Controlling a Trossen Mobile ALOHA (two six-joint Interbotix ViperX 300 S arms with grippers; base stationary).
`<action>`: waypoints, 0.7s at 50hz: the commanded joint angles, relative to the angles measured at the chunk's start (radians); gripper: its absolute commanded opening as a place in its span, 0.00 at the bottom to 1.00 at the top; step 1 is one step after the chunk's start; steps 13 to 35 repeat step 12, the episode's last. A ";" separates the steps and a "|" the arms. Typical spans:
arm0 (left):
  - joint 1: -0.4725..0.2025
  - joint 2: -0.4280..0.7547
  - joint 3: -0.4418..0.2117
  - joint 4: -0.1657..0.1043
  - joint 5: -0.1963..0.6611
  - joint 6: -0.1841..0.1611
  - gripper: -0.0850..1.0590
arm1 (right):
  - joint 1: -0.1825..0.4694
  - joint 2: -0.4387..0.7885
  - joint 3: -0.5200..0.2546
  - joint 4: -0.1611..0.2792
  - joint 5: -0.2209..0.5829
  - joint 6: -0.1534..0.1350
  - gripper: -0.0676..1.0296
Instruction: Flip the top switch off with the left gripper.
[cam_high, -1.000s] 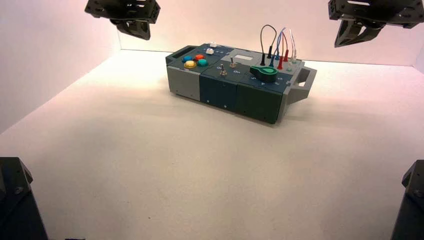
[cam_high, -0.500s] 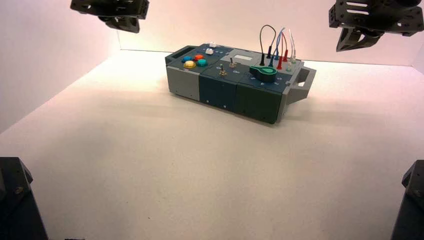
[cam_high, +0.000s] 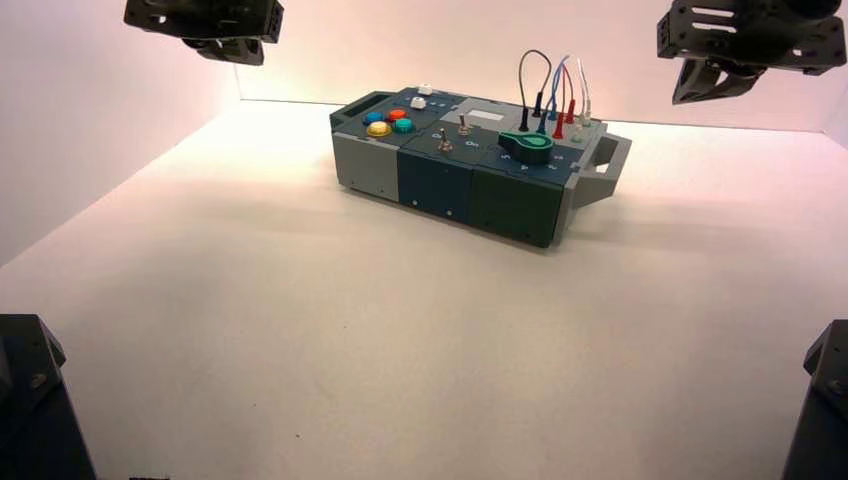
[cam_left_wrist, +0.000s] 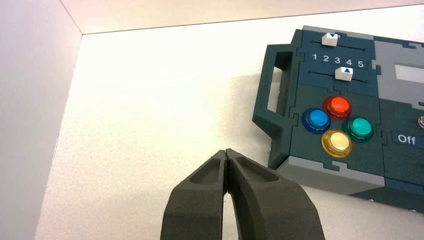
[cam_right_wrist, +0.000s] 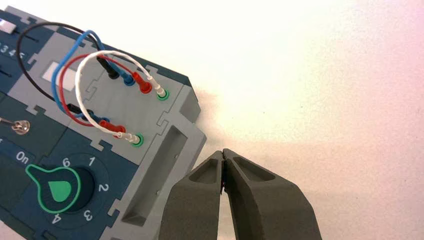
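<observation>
Hanging high over the far-left corner of the worktop, the left gripper has its 2 dark fingers pressed tip to tip, clenched on nothing & touching nothing. In the left wrist view it sits above bare white surface, just beside the box's handle end, well apart from the switches.

Right gripper is up over the far-right corner, fingers likewise clenched tip to tip, w/ nothing between them; right wrist view puts it just off the box's grey handle end near the wires.

Top switch: small silvery toggle on the box's middle section, farther of 2 alike, w/ the other toggle nearer the front edge. Lever position can't be told. An "Off" label shows in the left wrist view & "On" in the right wrist view.

Box stands toward the far edge of the worktop, turned at an angle. On it: 4 round buttons, blue, red, teal, yellow; 2 white sliders by numerals 1 to 5; green knob w/ its pointer between the 6 and the 4; looped wires in black, blue, red, white plugged in 2 rows.

Worktop is plain white, boxed by pale walls at left & back.
</observation>
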 joint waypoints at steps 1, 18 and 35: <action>0.006 -0.018 -0.009 0.002 -0.014 -0.008 0.05 | -0.005 -0.028 -0.009 0.005 -0.009 0.000 0.04; 0.006 -0.023 -0.009 -0.002 -0.014 -0.011 0.05 | -0.003 -0.023 -0.009 0.006 -0.014 0.002 0.04; 0.006 -0.023 -0.009 -0.002 -0.014 -0.011 0.05 | -0.003 -0.023 -0.009 0.006 -0.014 0.002 0.04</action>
